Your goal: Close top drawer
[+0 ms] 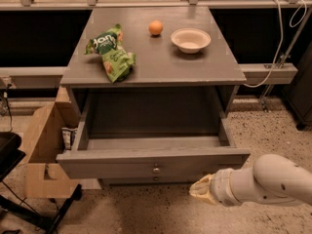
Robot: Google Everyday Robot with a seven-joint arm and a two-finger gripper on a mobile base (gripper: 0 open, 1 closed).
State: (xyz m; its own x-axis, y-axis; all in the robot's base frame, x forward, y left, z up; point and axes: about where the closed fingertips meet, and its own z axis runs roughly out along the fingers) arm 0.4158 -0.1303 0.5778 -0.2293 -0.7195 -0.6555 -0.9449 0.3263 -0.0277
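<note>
1. Judged to be in the push: gripper against the top drawer, already partway back into the cabinet, still forward of the surface above, with a bare interior on show.
2. Places the gripper low in the frame, against the right part of the drawer front, near its lower edge; closed.
3. Next, probably: keep pushing the flat front, right of the small round metal knob at centre, straight back toward the cabinet. Off-centre pressure likely to skew so wide a drawer.
4. Seemingly no need for a grasp: a plain push on the panel enough.
5. Materials: grey painted wood for drawer and cabinet, matte, flat-faced, square-edged. Just below, a second knob on a lower drawer front, mostly hidden.
6. On the surface: a crinkled, glossy green snack bag; a small round orange; a shallow pale bowl, smooth-rimmed.
7. At the frame's left, beside the cabinet: an open brown cardboard box. Underneath, speckled stone-like floor.
</note>
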